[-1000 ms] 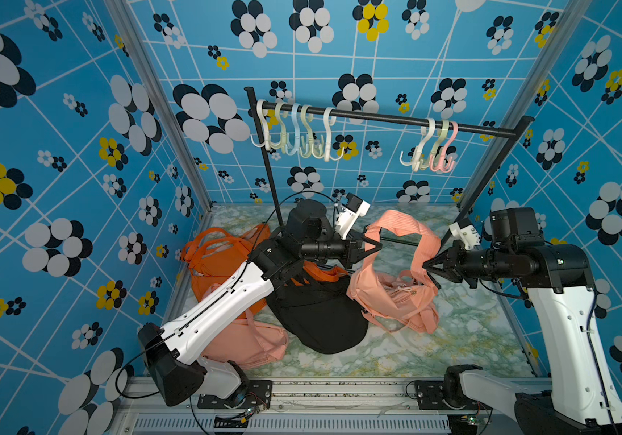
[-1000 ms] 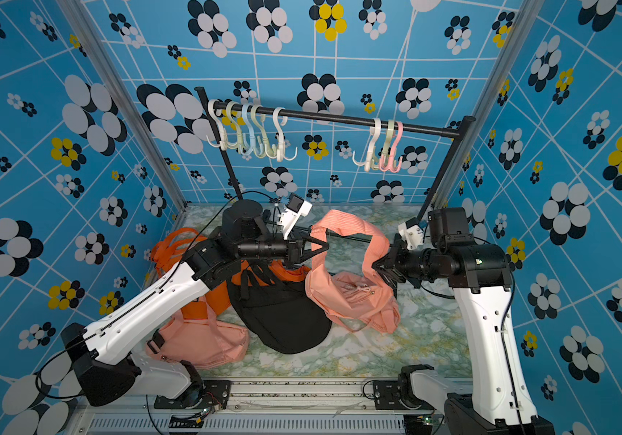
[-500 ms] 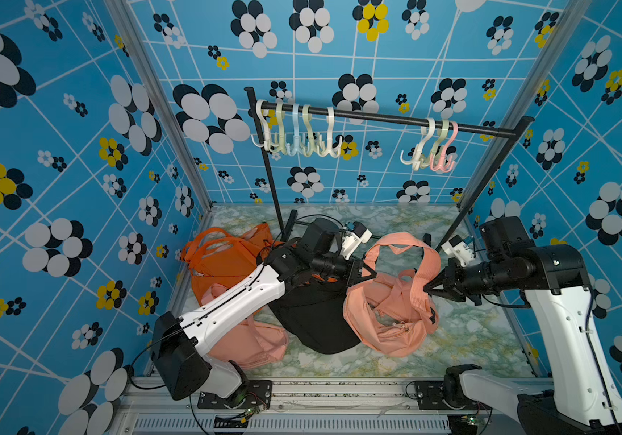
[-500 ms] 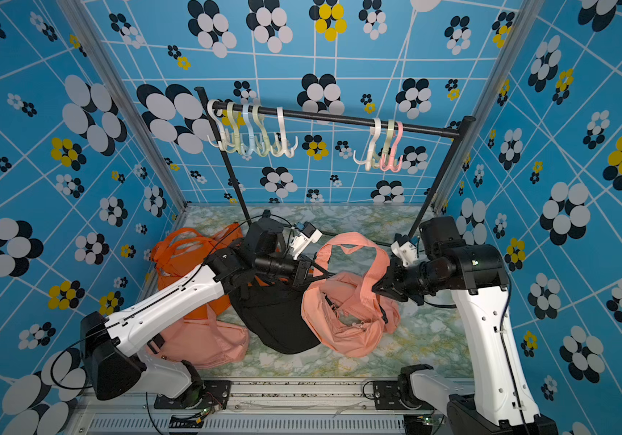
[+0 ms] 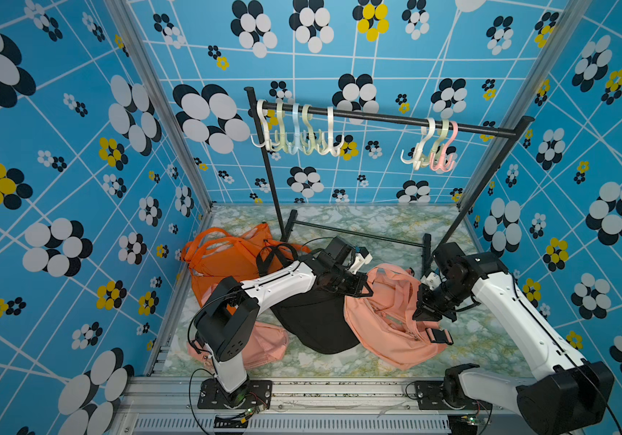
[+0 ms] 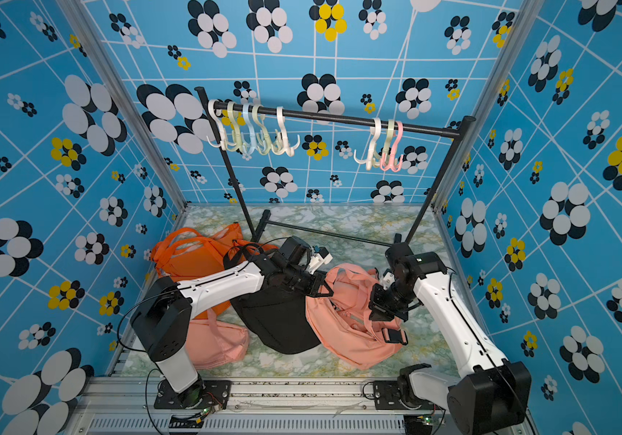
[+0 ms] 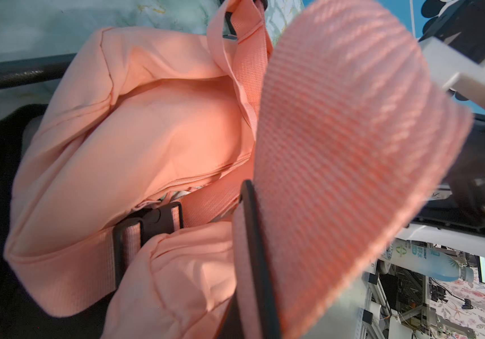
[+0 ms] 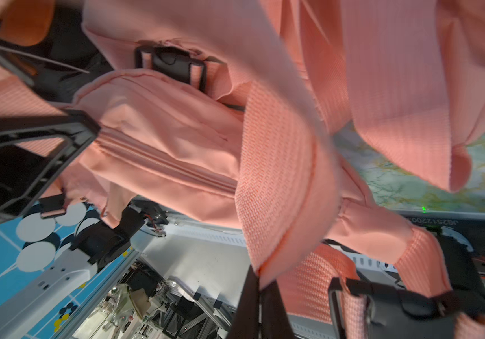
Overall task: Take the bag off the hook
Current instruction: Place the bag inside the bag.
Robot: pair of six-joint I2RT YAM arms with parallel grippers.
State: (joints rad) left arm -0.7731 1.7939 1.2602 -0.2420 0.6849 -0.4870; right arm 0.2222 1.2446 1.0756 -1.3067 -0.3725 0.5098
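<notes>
Pink bag slumped on marble counter; left fingers pinch its strap, right fingers pinch strap too. Hooks on rail behind; blue flowered walls.

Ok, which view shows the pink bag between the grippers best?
A top view: the pink bag shows nearly whole, lying on the marbled table. Both wrist views show mostly close-up fabric, straps and buckles.

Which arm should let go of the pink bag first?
Probably right: the right pincer sits low over the pink bag lying on the table; the left pincer grips its strap beside the black bag.
</notes>
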